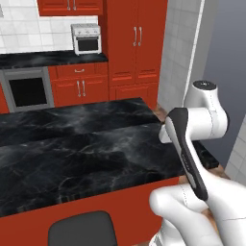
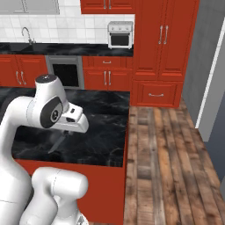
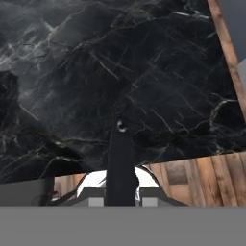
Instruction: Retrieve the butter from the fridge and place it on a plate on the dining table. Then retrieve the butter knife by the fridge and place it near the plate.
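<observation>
The gripper point(image 2: 66, 131) hangs over the near right end of the dining table point(image 2: 103, 143), a long island with a black, white-veined marble top and plain red sides. Its jaws are closed on a slim dark butter knife point(image 2: 57, 142). In the hand view the gripper point(image 3: 121, 199) sits at the bottom edge. The knife point(image 3: 120, 158) rises from it as a dark strip with a small pale spot near its tip, over the marble point(image 3: 144, 72). The fingertips are visible on either side of the knife. In the right base view the knife slants down and to the left below the white hand, and I cannot tell whether it touches the top.

Past the table's end lies a brown plank floor point(image 2: 162, 167). Beyond it, at the right, stands a grey wall point(image 2: 197, 66), cut off by the picture's edge. The back wall carries red cabinets point(image 2: 160, 39) and a black counter with a small white toaster oven point(image 2: 120, 35). There is also a built-in steel oven point(image 2: 66, 72). A dark rounded chair back point(image 1: 81, 230) stands by the table's near side.
</observation>
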Robot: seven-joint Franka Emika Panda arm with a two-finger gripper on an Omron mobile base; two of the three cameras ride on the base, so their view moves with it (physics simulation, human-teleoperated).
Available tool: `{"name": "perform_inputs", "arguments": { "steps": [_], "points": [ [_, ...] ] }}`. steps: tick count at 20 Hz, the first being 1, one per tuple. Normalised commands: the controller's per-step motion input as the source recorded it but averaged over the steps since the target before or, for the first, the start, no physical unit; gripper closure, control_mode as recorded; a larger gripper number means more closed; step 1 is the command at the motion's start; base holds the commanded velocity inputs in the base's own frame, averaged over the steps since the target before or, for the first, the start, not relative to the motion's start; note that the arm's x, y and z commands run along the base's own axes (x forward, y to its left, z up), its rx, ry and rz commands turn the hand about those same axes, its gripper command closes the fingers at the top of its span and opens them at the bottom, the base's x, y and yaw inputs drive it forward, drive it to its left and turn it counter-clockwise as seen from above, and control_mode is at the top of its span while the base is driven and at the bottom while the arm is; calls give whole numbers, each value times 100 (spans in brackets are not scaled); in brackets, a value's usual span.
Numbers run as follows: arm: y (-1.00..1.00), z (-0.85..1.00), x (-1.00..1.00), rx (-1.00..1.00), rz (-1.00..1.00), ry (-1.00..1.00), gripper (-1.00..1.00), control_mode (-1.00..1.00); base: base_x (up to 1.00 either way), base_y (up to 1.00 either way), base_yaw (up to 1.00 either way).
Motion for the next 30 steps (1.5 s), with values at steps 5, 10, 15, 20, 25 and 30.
{"name": "perform_inputs", "arguments": {
  "steps": [5, 10, 15, 20, 25, 30],
  "points": [
    [0, 0, 0, 0, 0, 0, 100, -100, 0, 0, 0],
    [0, 0, -10, 0, 0, 0, 100, -100, 0, 0, 0],
    [0, 0, -14, 0, 0, 0, 100, 100, -22, 0, 0],
    [0, 0, 0, 0, 0, 0, 100, 100, -54, 4, 0],
    [0, 0, 0, 0, 0, 0, 100, 100, -37, 29, 0],
    [0, 0, 0, 0, 0, 0, 100, 100, -53, 50, 0]
  ]
}}
